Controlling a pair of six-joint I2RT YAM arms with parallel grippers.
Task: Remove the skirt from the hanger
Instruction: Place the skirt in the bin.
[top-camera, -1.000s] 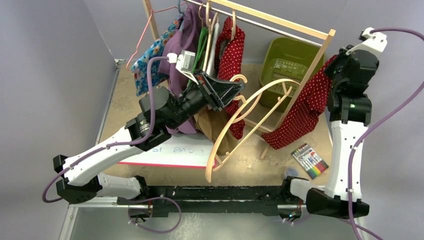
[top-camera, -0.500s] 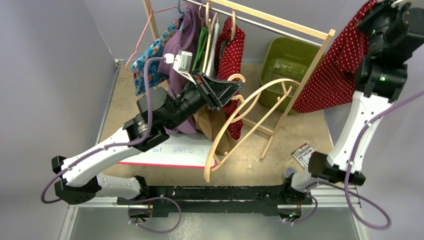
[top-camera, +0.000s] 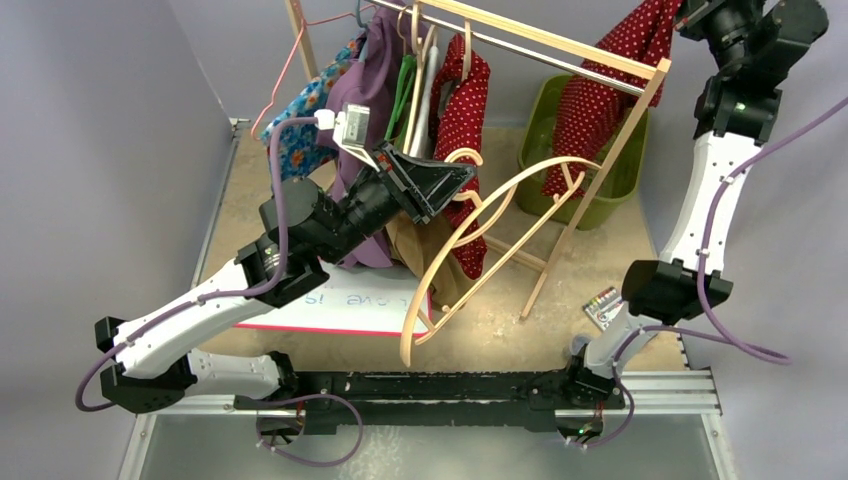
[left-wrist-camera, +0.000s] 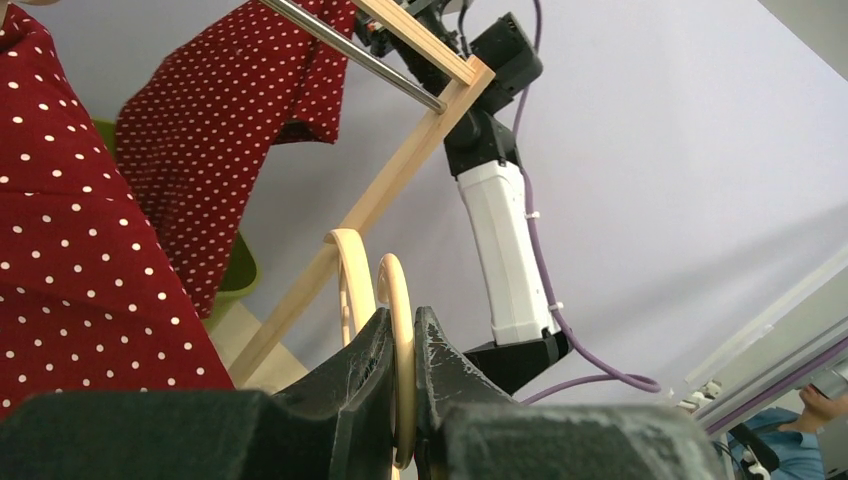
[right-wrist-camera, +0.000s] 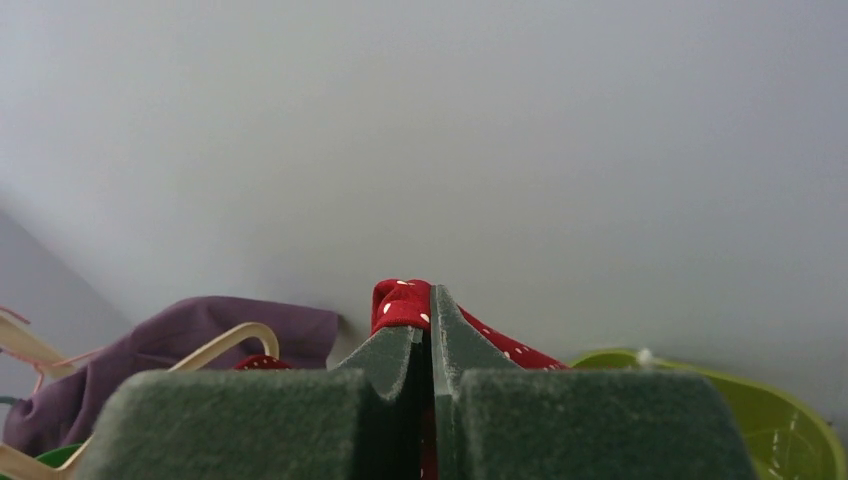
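Your left claw (left-wrist-camera: 404, 320) is shut tight on the round hook of the wooden hanger (left-wrist-camera: 398, 275). You see this best in the left wrist view, where the two fingers pinch the pale wood loop between them. In the top view the hanger sits in the middle of the frame. It is tilted, and its long curved arms run down toward the lower middle.

Your right claw (right-wrist-camera: 430, 305) is shut too. It has a bit of the red skirt (top-camera: 610, 90) with white dots pinched between its fingers. The skirt is off the hanger and well apart from it. In the top view this claw is high in the upper right corner. The skirt hangs down from it toward the green bin (top-camera: 628, 175). The top bar of the wooden rack (top-camera: 560, 45) crosses in front of the skirt. You cannot tell if the bottom of the skirt touches the bin.

More clothes hang on the rack in the upper middle of the top view: a purple one (top-camera: 362, 80), a blue flowery one (top-camera: 300, 115) and another red dotted one (top-camera: 465, 95). A white sheet (top-camera: 365, 300) with writing lies on the table under the left arm. A pack of pens (top-camera: 603, 303) lies at the lower right, just beside the right arm.
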